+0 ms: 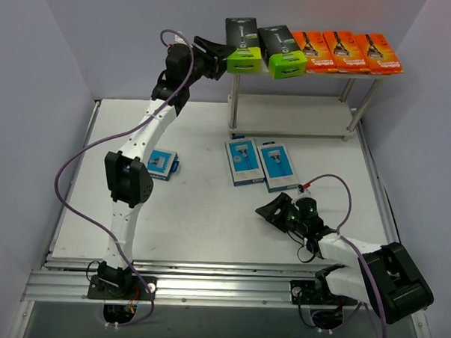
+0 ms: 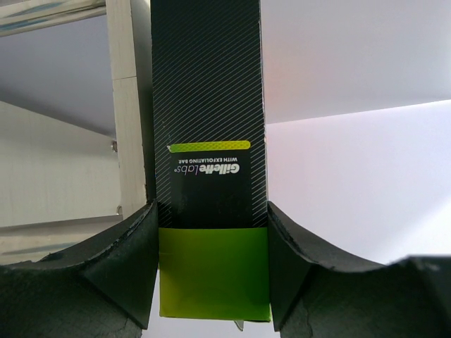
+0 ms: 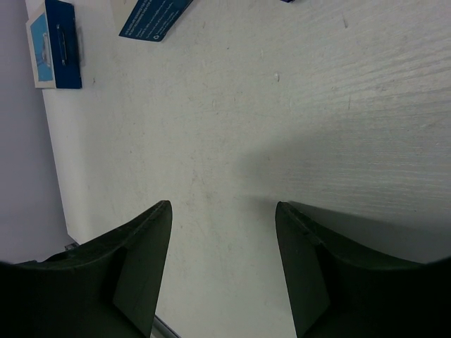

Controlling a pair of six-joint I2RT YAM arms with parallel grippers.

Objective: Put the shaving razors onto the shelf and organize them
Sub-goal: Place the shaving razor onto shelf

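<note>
On the shelf's (image 1: 302,117) top board lie two black razor packs with lime ends and three orange packs (image 1: 345,51) in a row. My left gripper (image 1: 229,52) is shut on the leftmost black pack (image 1: 243,42) at the board's left end. In the left wrist view both fingers press the sides of that pack's (image 2: 208,105) lime end, with my left gripper (image 2: 211,215) around it. Three light blue packs lie on the table: one at the left (image 1: 162,164) and two side by side (image 1: 243,161) (image 1: 278,167). My right gripper (image 1: 270,211) stands open and empty above the table, near those two.
The shelf's lower board is bare. A shelf board edge (image 2: 130,105) stands just left of the held pack. In the right wrist view my right gripper (image 3: 222,208) has bare tabletop between its fingers, and blue packs (image 3: 53,42) (image 3: 151,17) show at the top left.
</note>
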